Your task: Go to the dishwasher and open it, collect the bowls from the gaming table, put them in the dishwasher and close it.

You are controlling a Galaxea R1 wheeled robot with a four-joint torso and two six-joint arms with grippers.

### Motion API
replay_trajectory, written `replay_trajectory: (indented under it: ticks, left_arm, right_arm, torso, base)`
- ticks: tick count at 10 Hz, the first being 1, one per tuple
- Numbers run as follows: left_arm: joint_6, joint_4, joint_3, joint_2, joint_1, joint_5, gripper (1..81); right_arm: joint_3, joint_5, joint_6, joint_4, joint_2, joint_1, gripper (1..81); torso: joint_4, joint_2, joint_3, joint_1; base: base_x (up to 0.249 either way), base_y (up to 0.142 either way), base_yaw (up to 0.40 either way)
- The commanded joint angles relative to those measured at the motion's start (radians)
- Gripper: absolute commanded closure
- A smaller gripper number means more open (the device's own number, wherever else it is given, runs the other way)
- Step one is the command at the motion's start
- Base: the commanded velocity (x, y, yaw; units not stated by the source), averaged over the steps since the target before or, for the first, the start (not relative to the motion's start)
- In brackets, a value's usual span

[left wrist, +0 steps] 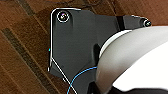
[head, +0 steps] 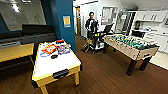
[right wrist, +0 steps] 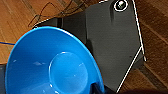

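You are looking at a room with a brown wood floor (head: 105,75), where the gaming table (head: 53,63), a white surface with yellow sides, stands near on the left, with flat game boxes (head: 53,49) and a small black bowl (head: 54,56) on it. The football table (head: 130,46) stands well apart on the right, with a person (head: 91,25) behind it. Your right wrist view has the blue bowl (right wrist: 50,67) big and close over the floor, but you cannot tell if either claw is wide, narrow or holding anything.
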Motion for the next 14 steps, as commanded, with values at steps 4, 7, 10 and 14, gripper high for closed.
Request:
replay_trajectory:
  ticks: [4,7,10,14]
  left_arm:
    - [-0.001,0.001,-0.003,-0.011,-0.037,0.028,81.1]
    - [-0.002,0.001,-0.003,-0.011,-0.037,0.028,81.1]
    - [-0.002,-0.001,-0.003,-0.011,-0.039,0.028,81.1]
    - [-0.002,-0.002,-0.003,-0.013,-0.039,0.026,81.1]
  right_arm:
    - [0.003,-0.024,0.0,-0.008,-0.001,0.025,81.1]
    - [0.003,-0.024,0.0,-0.01,-0.001,0.023,81.1]
    - [0.003,-0.024,0.0,-0.008,-0.001,0.025,81.1]
    - [0.003,-0.024,0.0,-0.008,-0.001,0.025,81.1]
  torso:
    - [0.0,0.0,0.0,0.0]
    - [0.0,0.0,0.0,0.0]
    - [0.0,0.0,0.0,0.0]
    - [0.0,0.0,0.0,0.0]
  base:
    - [0.0,0.0,-0.373]
    - [0.0,0.0,-0.373]
    - [0.0,0.0,-0.373]
    - [0.0,0.0,-0.373]
